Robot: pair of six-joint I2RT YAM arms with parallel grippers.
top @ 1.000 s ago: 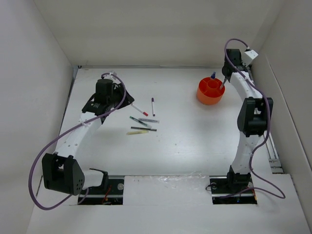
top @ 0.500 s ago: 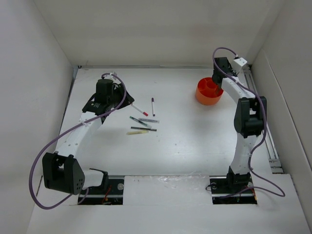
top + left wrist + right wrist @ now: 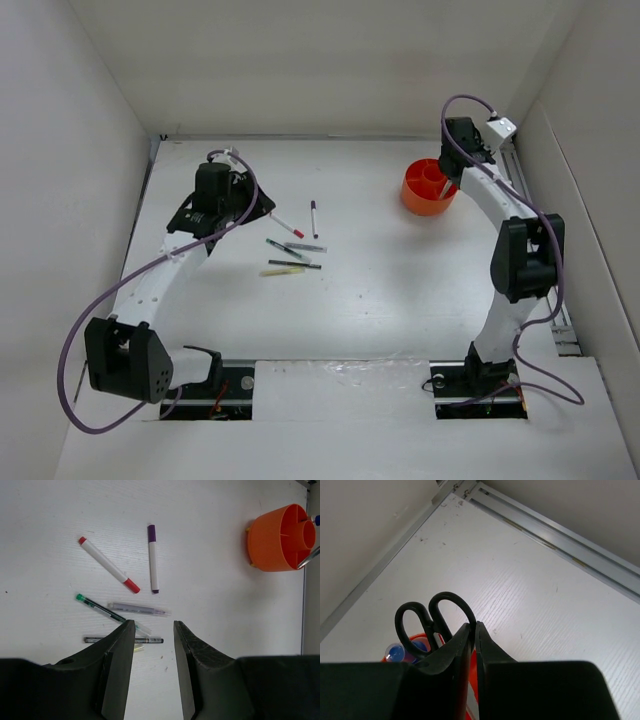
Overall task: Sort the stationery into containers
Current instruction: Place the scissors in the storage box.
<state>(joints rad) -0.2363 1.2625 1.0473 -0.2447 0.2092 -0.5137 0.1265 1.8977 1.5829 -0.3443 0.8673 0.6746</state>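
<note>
Orange plastic cup (image 3: 421,204) is located at the upper right of the top view, with the black-handled scissors (image 3: 431,624) stood in it, handles up. The right gripper (image 3: 473,625) is positioned directly over it, fingers nearly together (whether the scissors are pinched cannot be told). The left gripper (image 3: 154,625) is spread, with nothing between its fingers, above the pens (image 3: 106,566) scattered centre-left on the tabletop (image 3: 215,610).

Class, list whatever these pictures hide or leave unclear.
- Right wrist view: blades of the scissors hidden behind the right pincer; whether it grips them is unclear.
- Left wrist view: yellow stick mostly hidden by the left pincer.
- Top view: contents of the orange cup partly covered by the right arm, otherwise too small.
</note>
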